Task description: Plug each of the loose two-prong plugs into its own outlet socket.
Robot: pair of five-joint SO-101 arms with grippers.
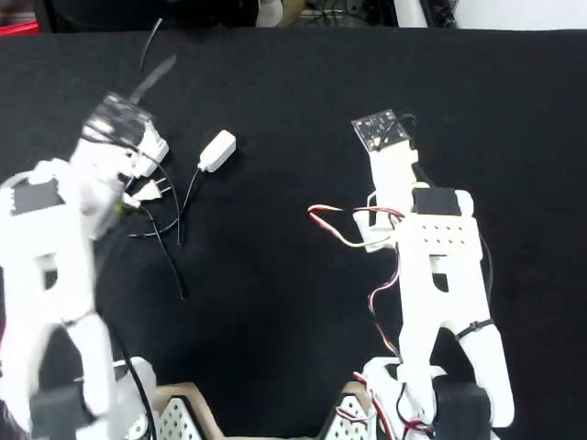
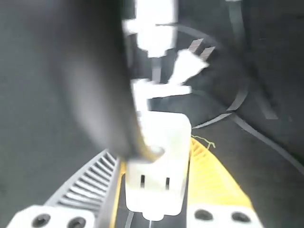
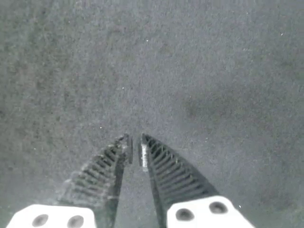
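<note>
Robotics lab bench, rigged for arm trials.

Black cloth covers the whole surface (image 1: pixel 275 82). Two white arms of printed plastic, the left arm (image 1: pixel 55 247) and the right arm (image 1: pixel 440 266), rise from its near edge. Loose red, white and black servo wires (image 1: pixel 323 220) trail off the right arm, which carries a bare circuit board (image 1: pixel 381 130) at its wrist. A tangle of cables (image 1: pixel 335 11) lies beyond the far edge.
</note>
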